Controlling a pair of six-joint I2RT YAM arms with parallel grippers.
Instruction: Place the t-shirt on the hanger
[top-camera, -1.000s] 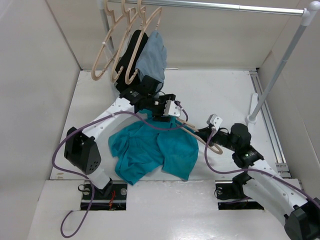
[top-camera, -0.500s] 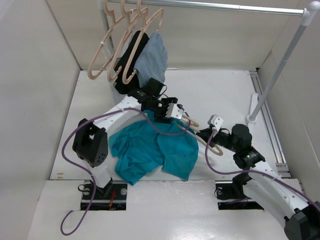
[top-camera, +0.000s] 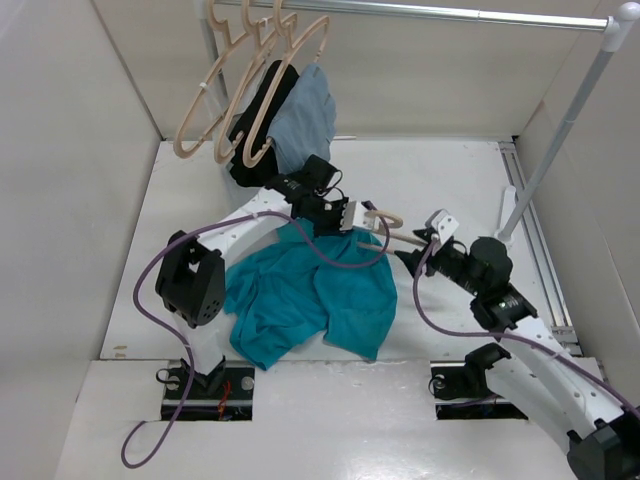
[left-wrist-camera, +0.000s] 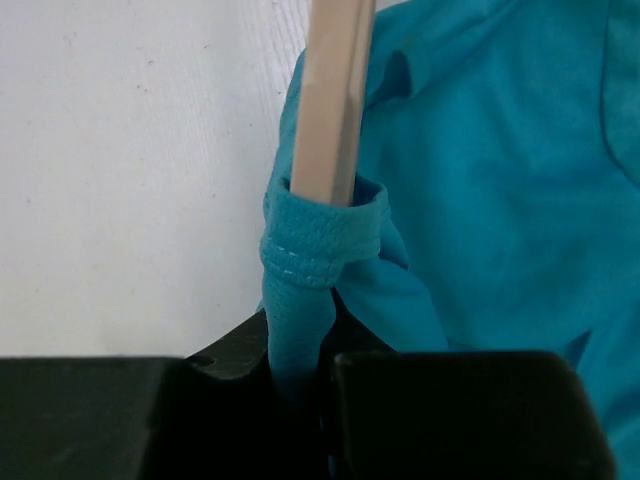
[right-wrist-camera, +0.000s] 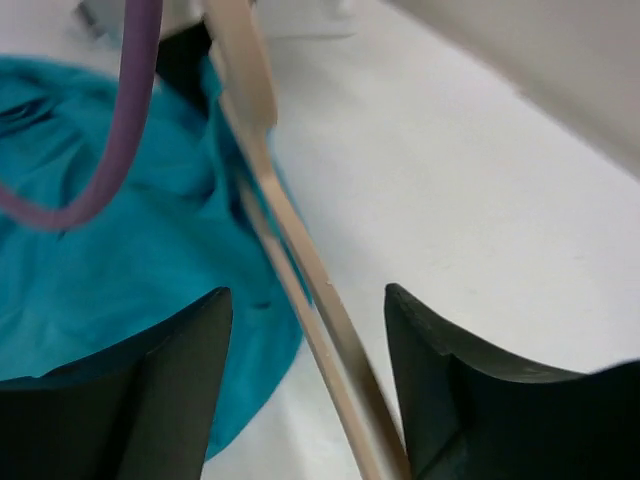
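The teal t-shirt (top-camera: 300, 300) lies crumpled on the white table between the two arms. My left gripper (top-camera: 352, 220) is at its far edge, shut on a bunched strip of the shirt's hem (left-wrist-camera: 298, 330). That hem (left-wrist-camera: 322, 235) is looped round a beige arm of the hanger (left-wrist-camera: 332, 100). The hanger (top-camera: 400, 237) lies slanted just right of the shirt, one end tucked into the cloth. My right gripper (right-wrist-camera: 308, 295) stands open around the hanger's bar (right-wrist-camera: 335, 345); the bar runs between the fingers (right-wrist-camera: 170, 390), and I cannot tell if it touches them.
A clothes rail (top-camera: 440, 12) crosses the back, with several spare beige hangers (top-camera: 225, 90) at its left end plus a black garment (top-camera: 262, 110) and a grey-blue garment (top-camera: 305, 115). The rail's white post (top-camera: 550, 150) slants down at right. A purple cable (right-wrist-camera: 130, 110) hangs by the shirt.
My left gripper has shut on the shirt's hem at the hanger. My right gripper has opened off the hanger's bar. The hanger has shifted up and to the right.
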